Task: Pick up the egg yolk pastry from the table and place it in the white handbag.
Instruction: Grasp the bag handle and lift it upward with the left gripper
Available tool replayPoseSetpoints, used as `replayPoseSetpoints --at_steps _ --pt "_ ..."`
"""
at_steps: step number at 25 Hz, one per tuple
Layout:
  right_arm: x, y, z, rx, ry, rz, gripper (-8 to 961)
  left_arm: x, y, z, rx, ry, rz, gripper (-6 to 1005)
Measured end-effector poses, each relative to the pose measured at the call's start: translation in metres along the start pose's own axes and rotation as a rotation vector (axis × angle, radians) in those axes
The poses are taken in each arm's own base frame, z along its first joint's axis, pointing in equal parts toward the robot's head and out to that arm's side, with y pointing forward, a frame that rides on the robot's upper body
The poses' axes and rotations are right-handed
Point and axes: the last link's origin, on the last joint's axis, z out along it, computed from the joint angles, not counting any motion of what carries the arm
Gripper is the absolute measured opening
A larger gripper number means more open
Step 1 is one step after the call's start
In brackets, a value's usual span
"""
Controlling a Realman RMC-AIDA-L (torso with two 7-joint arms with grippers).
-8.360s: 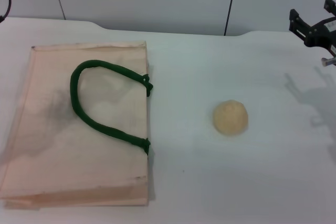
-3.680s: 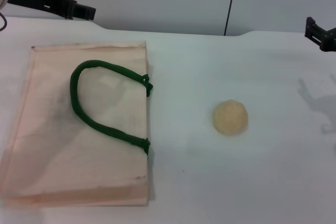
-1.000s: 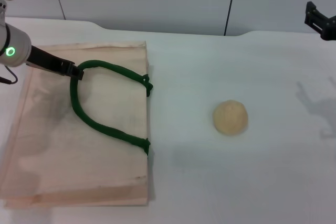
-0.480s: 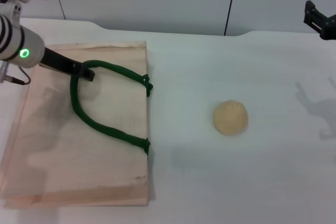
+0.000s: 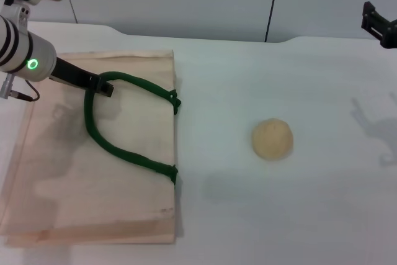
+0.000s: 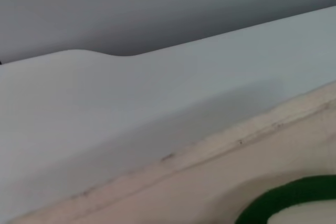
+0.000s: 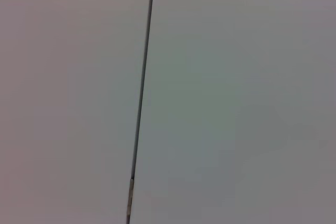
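Note:
The egg yolk pastry (image 5: 272, 139), a small pale yellow ball, sits on the white table to the right of the bag. The white handbag (image 5: 74, 178) lies flat at the left, with its dark green loop handle (image 5: 118, 144) lying on top. My left gripper (image 5: 104, 87) is over the bag, with its tip at the far end of the green handle. The left wrist view shows the bag's far edge (image 6: 210, 156) and a bit of the green handle (image 6: 294, 198). My right gripper (image 5: 379, 30) is raised at the far right edge, well away from the pastry.
The white table (image 5: 298, 215) extends around the bag and pastry. A grey wall with a dark vertical seam (image 5: 272, 4) stands behind the table. The right wrist view shows only that wall and the seam (image 7: 142, 93).
My left arm has come down and moved right over the bag, bringing its tip to the far end of the green handle. The pastry and the right arm have not moved.

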Motion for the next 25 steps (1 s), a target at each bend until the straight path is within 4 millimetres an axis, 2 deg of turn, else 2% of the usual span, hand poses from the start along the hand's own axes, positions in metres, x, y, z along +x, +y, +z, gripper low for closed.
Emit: replayPoseSetpoints --at_steps 5,17,20,25 --pt "0.000 0.000 0.000 0.000 -0.001 0.000 852 -0.002 -0.002 0.000 0.009 -0.010 0.016 261" --pt "0.002 -0.002 0.000 0.006 0.009 -0.003 851 0.001 0.004 -0.003 -0.034 0.016 0.072 163" --pt "0.003 -0.003 0.000 0.010 0.015 -0.007 851 0.006 0.011 -0.012 -0.097 0.054 0.119 147" --pt "0.007 -0.003 0.001 0.009 0.026 -0.030 850 0.015 0.023 -0.042 -0.215 0.190 0.187 141"
